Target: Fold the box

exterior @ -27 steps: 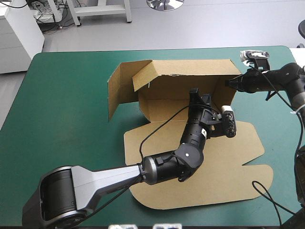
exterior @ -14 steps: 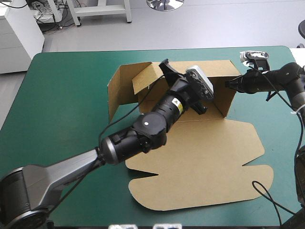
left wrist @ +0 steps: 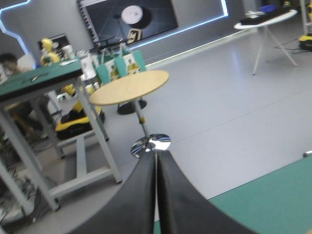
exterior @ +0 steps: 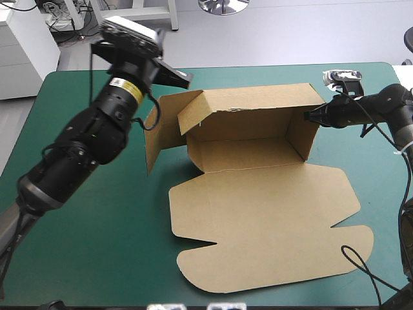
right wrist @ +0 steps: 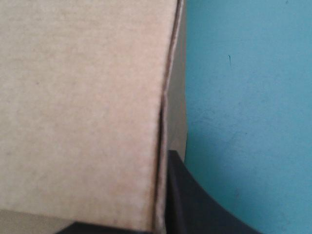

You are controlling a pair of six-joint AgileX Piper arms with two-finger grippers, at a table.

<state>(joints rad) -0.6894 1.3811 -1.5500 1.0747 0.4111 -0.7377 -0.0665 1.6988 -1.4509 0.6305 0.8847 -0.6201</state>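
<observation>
From above, the box (exterior: 258, 194) sits in the middle of the teal-green cover (exterior: 84, 213); its back wall (exterior: 251, 123) and right end wall (exterior: 298, 137) stand up, a left flap (exterior: 158, 126) swings outward, and the broad lid (exterior: 264, 226) lies flat toward the near edge. The left gripper (exterior: 173, 74) is raised high over the cover's far left part, well apart from the box; the right gripper (exterior: 310, 116) is at the top edge of the right end wall, reaching in from the right.

Along the left wrist, the two black fingers (left wrist: 141, 195) are pressed together into one pointed arch with nothing between them (clenched on air, as far as I can see); the camera looks out level, with only a wedge of the cover beside the gripper.

Along the right wrist, brown board fills most of the sight, its edge running straight ahead from the gripper; one black finger sits tight against the outer side of that edge and the other shows only as a dark sliver under the board, so the jaws are pinched on the box wall; bare cover lies beyond it.
</observation>
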